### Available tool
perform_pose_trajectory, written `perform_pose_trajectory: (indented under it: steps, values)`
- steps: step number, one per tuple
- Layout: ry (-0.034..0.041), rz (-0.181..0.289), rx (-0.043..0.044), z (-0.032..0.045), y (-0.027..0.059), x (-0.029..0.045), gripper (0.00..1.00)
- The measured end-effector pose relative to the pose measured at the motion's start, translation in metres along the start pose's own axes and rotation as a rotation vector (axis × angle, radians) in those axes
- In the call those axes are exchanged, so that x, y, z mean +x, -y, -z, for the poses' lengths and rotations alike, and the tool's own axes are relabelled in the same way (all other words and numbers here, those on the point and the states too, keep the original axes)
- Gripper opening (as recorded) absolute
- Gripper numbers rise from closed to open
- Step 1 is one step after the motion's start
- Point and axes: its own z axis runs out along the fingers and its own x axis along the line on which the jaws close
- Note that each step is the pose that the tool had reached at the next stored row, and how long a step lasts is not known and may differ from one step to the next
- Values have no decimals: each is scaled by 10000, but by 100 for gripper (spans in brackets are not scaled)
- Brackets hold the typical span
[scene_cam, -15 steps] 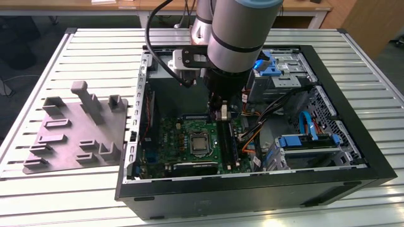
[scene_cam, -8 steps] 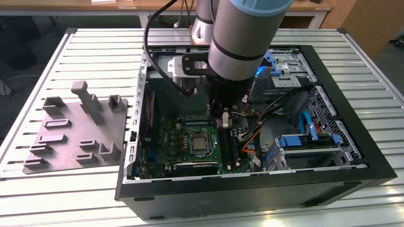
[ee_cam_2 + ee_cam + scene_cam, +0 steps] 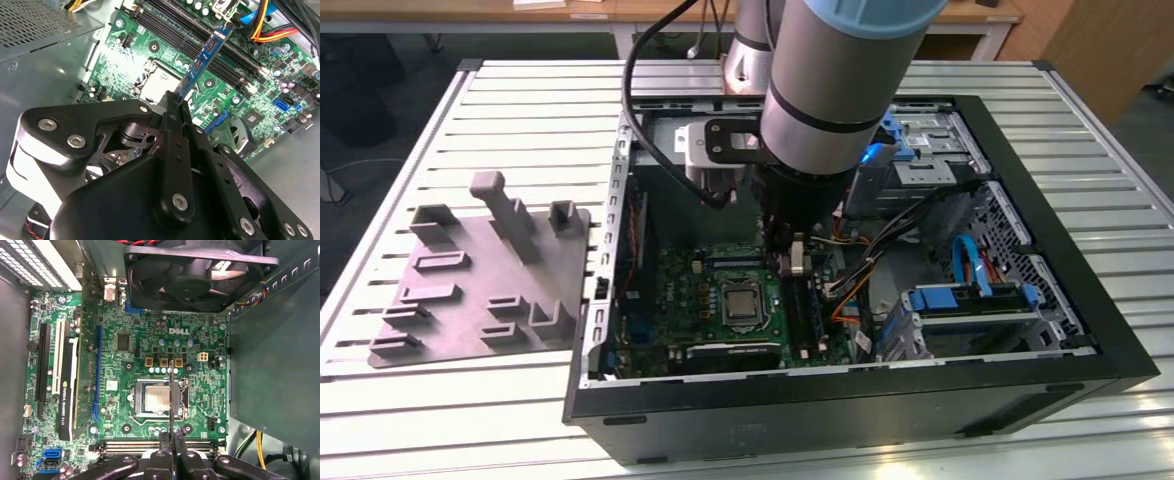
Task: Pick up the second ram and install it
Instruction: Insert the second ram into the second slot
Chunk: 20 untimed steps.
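My gripper (image 3: pixel 793 262) is inside the open computer case, over the green motherboard (image 3: pixel 707 300). It is shut on the second ram (image 3: pixel 206 56), a thin dark stick with blue marks that sticks out from between the fingers (image 3: pixel 172 120). In the first wrist view the ram (image 3: pixel 170 395) shows edge-on as a thin line across the processor socket (image 3: pixel 155 402), held by the gripper (image 3: pixel 170 437). The stick hangs above the board, apart from the long black memory slots (image 3: pixel 175 30), which also appear close to the fingers in the first wrist view (image 3: pixel 130 444).
The black case (image 3: pixel 1067 300) walls in the board on all sides. A grey fixture plate (image 3: pixel 480 280) with upright blocks lies on the slatted table at the exterior view's left. A case fan (image 3: pixel 195 270), an expansion card (image 3: pixel 67 385) and orange and blue cables (image 3: pixel 270 25) surround the board.
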Motion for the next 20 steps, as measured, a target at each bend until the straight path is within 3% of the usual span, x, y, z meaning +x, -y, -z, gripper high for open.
perform_pose_trajectory:
  steps: [20]
  values:
    - [8, -101, 10, 0, 0, 0, 14]
